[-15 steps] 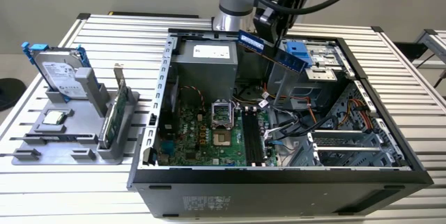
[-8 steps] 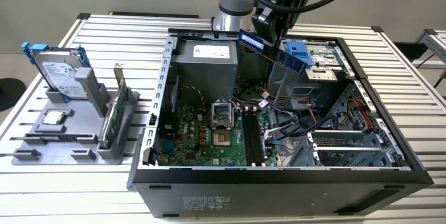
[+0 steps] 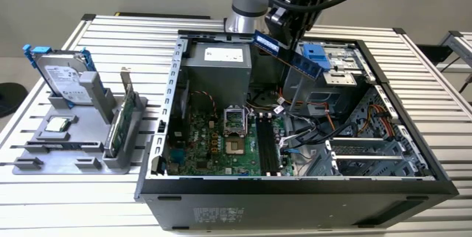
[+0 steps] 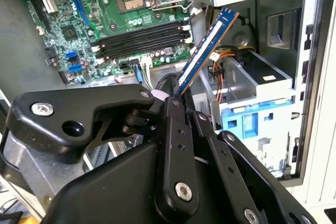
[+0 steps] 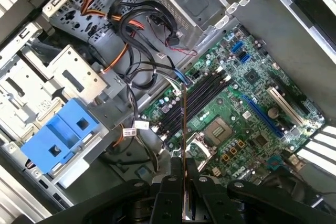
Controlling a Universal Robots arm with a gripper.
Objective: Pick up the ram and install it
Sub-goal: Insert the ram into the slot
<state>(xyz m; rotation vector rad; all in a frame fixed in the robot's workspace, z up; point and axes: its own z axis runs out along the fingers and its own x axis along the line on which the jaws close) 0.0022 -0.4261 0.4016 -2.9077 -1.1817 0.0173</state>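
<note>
Pincer [image 4: 170, 98] clamped on ram [image 4: 205, 53] middle; rest juts out on both sides.

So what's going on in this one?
The arm's gripper is shut on the ram and holds it tilted in the air over the open computer case. The stick is not seated yet. The motherboard's memory slots below it look empty.

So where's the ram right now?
The ram is clamped in the gripper, held tilted in the air over the open case, above the black slots and beside the blue drive bay.
</note>
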